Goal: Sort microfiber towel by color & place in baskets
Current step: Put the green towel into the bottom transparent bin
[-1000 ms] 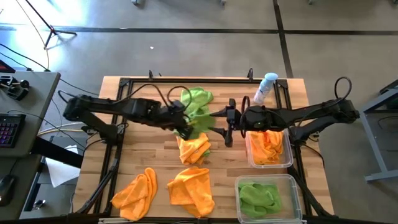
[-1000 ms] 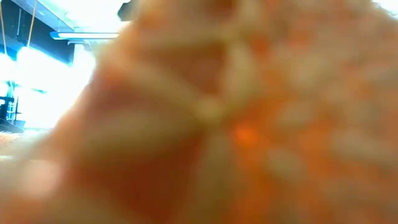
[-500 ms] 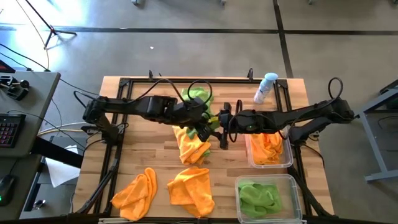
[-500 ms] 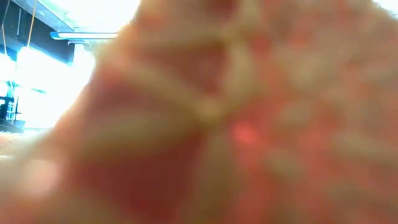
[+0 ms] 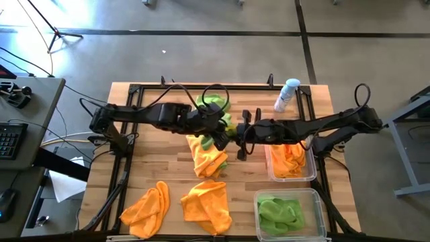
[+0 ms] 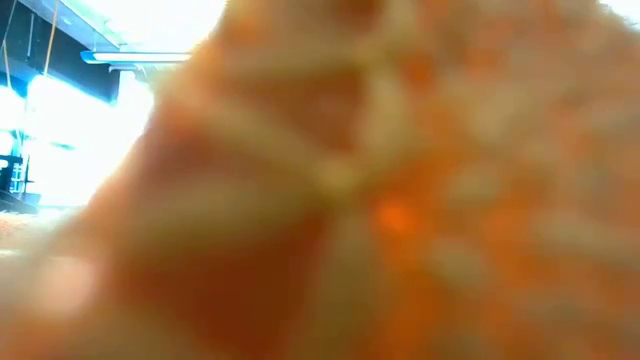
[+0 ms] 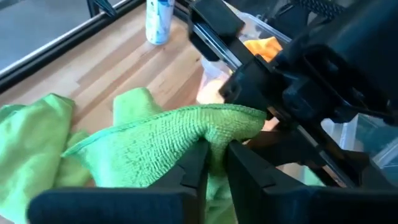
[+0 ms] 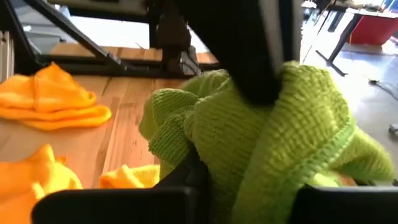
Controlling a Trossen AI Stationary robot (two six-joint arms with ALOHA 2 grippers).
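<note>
A lime green microfiber towel point(image 5: 226, 130) hangs above the table's middle between both grippers. My left gripper point(image 5: 218, 136) is shut on it and comes from the left. My right gripper point(image 5: 236, 134) comes from the right and is shut on the towel's free end. Another green towel point(image 5: 215, 106) lies behind them on the wood, and an orange towel point(image 5: 207, 156) lies under them. Two more orange towels point(image 5: 146, 203) point(image 5: 207, 206) rest near the front edge. One basket point(image 5: 310, 176) holds orange cloth, the other basket point(image 5: 321, 202) green cloth. My left gripper pinches a bunched fold of the green towel point(image 7: 214, 144) between its two fingers, slanting down from the table's left. The cloth bulges out past the fingers and is clear of the table. My right gripper has the towel's rounded far end point(image 7: 256, 118) between its fingers, coming level from the table's right. In its wrist view the cloth point(image 8: 267, 143) fills the space between them.
A white-and-blue spray bottle point(image 5: 287, 94) stands at the far right. A black frame point(image 5: 201, 87) runs round the tabletop. Orange cloth point(image 6: 380, 200) lies right against the low camera and blocks that view. Bare wood lies at the left point(image 5: 151, 158).
My left gripper has carried the green towel toward the table's right edge, lifted clear of the orange towel below. My right gripper has stayed near the table's middle and now has the towel's end between its fingers.
</note>
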